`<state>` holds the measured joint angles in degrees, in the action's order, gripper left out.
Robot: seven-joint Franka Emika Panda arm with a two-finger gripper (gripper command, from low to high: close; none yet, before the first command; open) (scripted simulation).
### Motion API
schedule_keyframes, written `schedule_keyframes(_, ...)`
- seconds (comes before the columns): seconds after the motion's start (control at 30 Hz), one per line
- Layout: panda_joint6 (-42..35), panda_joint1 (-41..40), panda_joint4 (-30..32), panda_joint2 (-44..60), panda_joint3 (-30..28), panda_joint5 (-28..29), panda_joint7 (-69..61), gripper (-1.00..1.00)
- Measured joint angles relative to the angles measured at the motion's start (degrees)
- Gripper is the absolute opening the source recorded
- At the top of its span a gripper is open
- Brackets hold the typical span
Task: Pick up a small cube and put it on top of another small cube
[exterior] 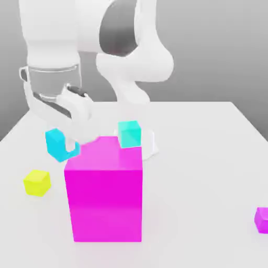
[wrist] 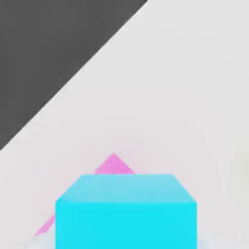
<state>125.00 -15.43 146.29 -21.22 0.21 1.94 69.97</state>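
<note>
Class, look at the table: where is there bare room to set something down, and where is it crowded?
Bare: the table between the turquoise cube and the purple cube at the exterior view's right. Crowded: around the big magenta block, with the yellow cube beside it and the claw above.

Looks bright and evenly lit in the exterior view, washing the tabletop (exterior: 199, 172) almost to white and bleaching the arm (exterior: 49, 42) towards eleven o'clock. Fades from pale grey at twelve o'clock to darker grey behind the table's far edge. Glows flat and saturated on the magenta block (exterior: 107, 204) towards seven o'clock. In the hand view, turns paler on one face of the cyan cube (wrist: 126, 226).
</note>
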Motion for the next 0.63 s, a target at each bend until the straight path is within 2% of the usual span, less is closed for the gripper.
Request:
schedule_keyframes(0.37,-14.5,10.7,8.1,-22.6,1.2,-3.1,-16.0,-1.0)
schedule_keyframes(0.5,-7.8,11.4,14.1,-22.0,1.5,-3.6,-17.4,-1.0)
schedule_keyframes(0.53,-5.9,11.4,15.5,-21.4,1.6,-3.7,-17.5,1.0)
schedule_keyframes(0.63,-5.9,11.4,15.5,-21.4,1.6,-3.7,-17.5,1.0)
